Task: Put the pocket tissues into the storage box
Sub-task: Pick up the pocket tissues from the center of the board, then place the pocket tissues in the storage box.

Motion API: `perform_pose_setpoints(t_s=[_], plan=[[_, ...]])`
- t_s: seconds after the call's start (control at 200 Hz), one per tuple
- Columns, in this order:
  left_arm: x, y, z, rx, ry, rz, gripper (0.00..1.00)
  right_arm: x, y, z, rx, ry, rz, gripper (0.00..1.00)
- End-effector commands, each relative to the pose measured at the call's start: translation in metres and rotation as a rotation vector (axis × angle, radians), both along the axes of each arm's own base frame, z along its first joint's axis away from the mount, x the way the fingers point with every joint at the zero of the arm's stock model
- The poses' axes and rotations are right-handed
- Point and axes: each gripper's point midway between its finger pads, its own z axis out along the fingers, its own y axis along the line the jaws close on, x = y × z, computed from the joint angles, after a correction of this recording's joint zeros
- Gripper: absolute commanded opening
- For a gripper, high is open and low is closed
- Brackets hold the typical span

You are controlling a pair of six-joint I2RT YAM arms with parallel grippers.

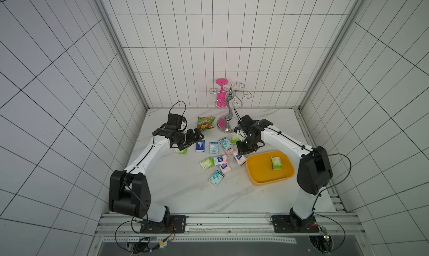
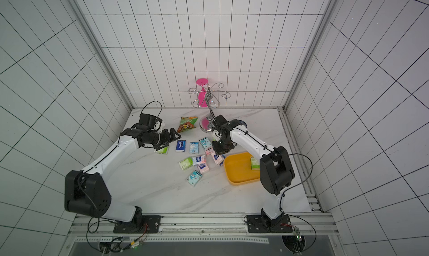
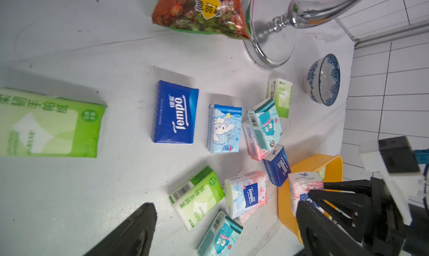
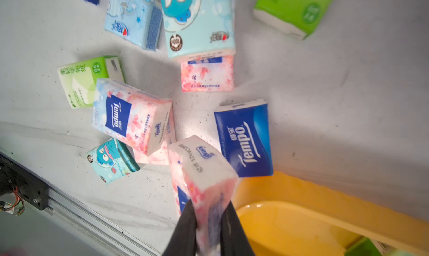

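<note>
My right gripper (image 4: 209, 227) is shut on a pink pocket tissue packet (image 4: 204, 173), lifted off the table beside the far-left corner of the yellow storage box (image 1: 257, 178). The same packet (image 3: 304, 187) shows in the left wrist view, pinched by black fingers. One green packet (image 1: 276, 163) lies inside the box. Several pocket tissues lie loose on the table to the left of the box, among them a dark blue one (image 1: 200, 146). My left gripper (image 1: 192, 138) hovers open and empty above a green packet (image 3: 46, 123) at the left end of the scatter.
A crinkled snack bag (image 1: 205, 123) lies at the back, next to a chrome hook stand (image 1: 228, 117) with a pink glass (image 1: 220, 92) hanging on it. A blue-white bowl (image 3: 322, 79) sits behind the right arm. The storage box is close to the table's right edge.
</note>
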Motion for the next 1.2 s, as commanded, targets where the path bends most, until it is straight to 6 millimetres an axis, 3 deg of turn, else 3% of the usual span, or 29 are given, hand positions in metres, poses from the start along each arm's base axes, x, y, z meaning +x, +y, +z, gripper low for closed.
perform_pose_setpoints(t_s=[0.0,0.245,0.4,0.57,0.68,0.79,0.964,1.194], plan=[[0.002,-0.013,-0.004,0.039,-0.009,-0.056,0.97,-0.005,-0.042,0.016,-0.06,-0.002,-0.081,0.14],[-0.001,-0.028,-0.013,0.033,0.014,-0.099,0.97,-0.021,-0.124,0.015,-0.154,0.001,-0.243,0.15],[-0.003,-0.029,-0.019,0.036,0.029,-0.104,0.97,-0.03,-0.15,0.002,-0.18,0.019,-0.315,0.15],[-0.005,-0.028,-0.02,0.04,0.034,-0.101,0.97,-0.023,-0.154,-0.026,-0.185,0.028,-0.339,0.14],[-0.006,-0.026,-0.023,0.049,0.038,-0.094,0.97,-0.01,-0.146,-0.045,-0.131,0.015,-0.372,0.14],[-0.009,-0.025,-0.025,0.054,0.045,-0.091,0.97,0.004,-0.133,-0.055,-0.064,0.007,-0.401,0.14],[-0.01,-0.022,-0.027,0.069,0.042,-0.089,0.97,0.012,-0.132,-0.072,-0.074,0.015,-0.404,0.14],[-0.01,-0.022,-0.027,0.07,0.041,-0.094,0.97,0.009,-0.15,-0.092,-0.173,0.041,-0.414,0.19]])
